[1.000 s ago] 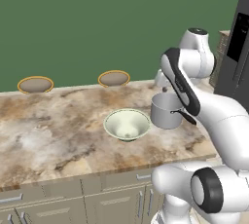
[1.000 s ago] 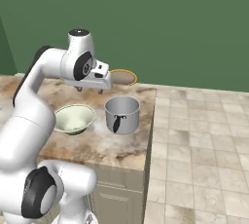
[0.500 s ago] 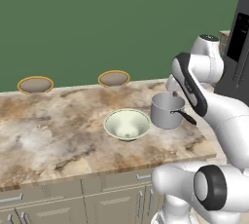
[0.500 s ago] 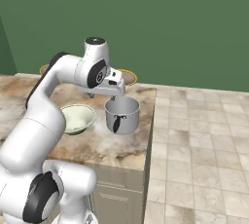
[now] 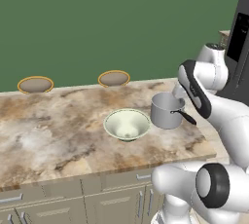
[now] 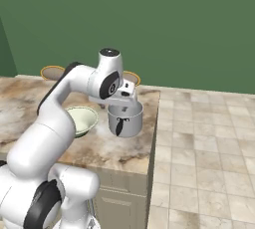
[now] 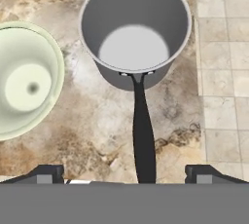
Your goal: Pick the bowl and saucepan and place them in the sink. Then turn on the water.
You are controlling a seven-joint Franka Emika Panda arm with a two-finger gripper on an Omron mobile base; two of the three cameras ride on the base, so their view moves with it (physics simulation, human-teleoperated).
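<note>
The silver-grey saucepan (image 5: 165,112) (image 6: 124,121) (image 7: 135,28) stands upright near the counter's right end, its dark handle pointing toward the front edge. The pale green bowl (image 5: 127,123) (image 6: 82,119) (image 7: 24,79) sits just left of it, apart from it. My gripper (image 6: 123,103) (image 7: 124,173) hangs open just above the saucepan, pointing down. In the hand view the handle runs between the two fingertips (image 7: 48,172) without touching them. Nothing is held. The sink and the water are out of view.
Two brown discs with gold rims (image 5: 35,84) (image 5: 114,78) lie along the back of the marble counter (image 5: 58,140). The counter ends just right of the saucepan, with tiled floor (image 6: 199,148) beyond. A dark tall appliance (image 5: 240,38) stands at the far right.
The arm has swung right and come over the saucepan. The gripper stayed open. Bowl and saucepan have not moved.
</note>
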